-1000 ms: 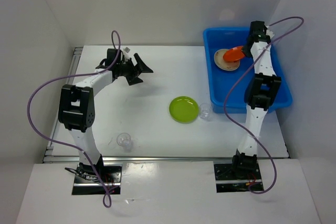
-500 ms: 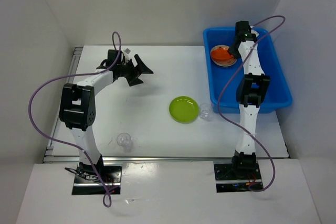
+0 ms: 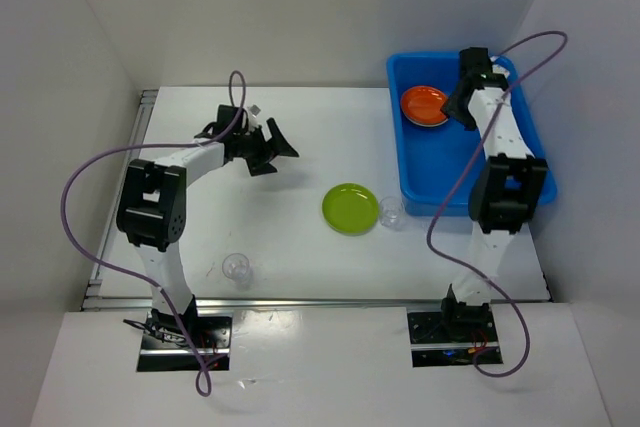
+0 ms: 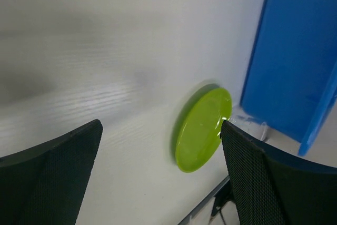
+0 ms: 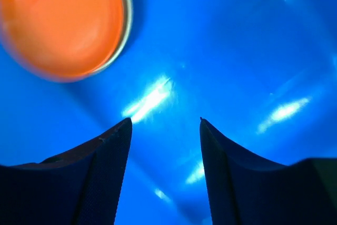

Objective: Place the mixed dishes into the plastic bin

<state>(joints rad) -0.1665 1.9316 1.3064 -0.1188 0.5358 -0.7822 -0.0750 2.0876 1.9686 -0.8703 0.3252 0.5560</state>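
My right gripper [image 3: 461, 107] hangs inside the blue bin [image 3: 415, 162], jaws apart and empty. The orange plate [image 3: 424, 105] lies on the bin floor just to its left, possibly atop a paler plate; the wrist view is blurred. My left gripper [image 3: 276, 142] is spread wide, holding nothing, well apart from the lime green plate [image 3: 350, 208] on the table [image 3: 300, 237], with a clear cup [image 3: 392, 213] just beside that plate.

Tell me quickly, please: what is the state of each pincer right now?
Left pincer: open, holding nothing.
Right pincer: open, holding nothing, inside the plastic bin.
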